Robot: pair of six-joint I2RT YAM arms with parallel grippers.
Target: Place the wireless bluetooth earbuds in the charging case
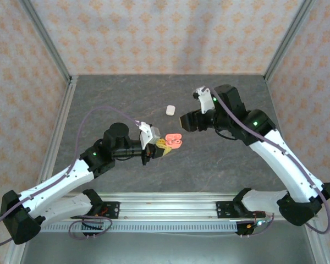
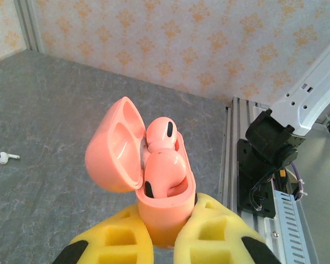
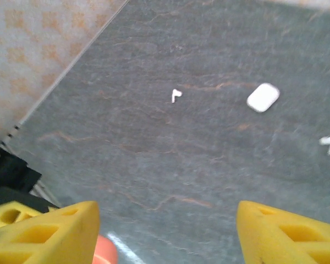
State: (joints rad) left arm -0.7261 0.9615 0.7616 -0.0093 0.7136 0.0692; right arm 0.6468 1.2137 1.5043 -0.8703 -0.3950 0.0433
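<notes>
Yellow left fingers (image 2: 190,234) pinch pink case (image 2: 165,206) upright, lid (image 2: 113,146) open for loading, both pink earbuds (image 2: 164,173) seated; right fingers (image 3: 286,234) spread over bench (image 3: 154,165); white earbuds (image 3: 176,95) loose near white case (image 3: 263,97), toward far edge.

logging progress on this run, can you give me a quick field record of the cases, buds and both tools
pink case: lid open, clamped in left tool
pink earbuds: both sitting in pink case
white case: lying on table, apart from both tools
white earbuds: two, loose on table, second at
right tool: open, nothing between its fingers
left to do: white earbuds not yet in a case
</notes>
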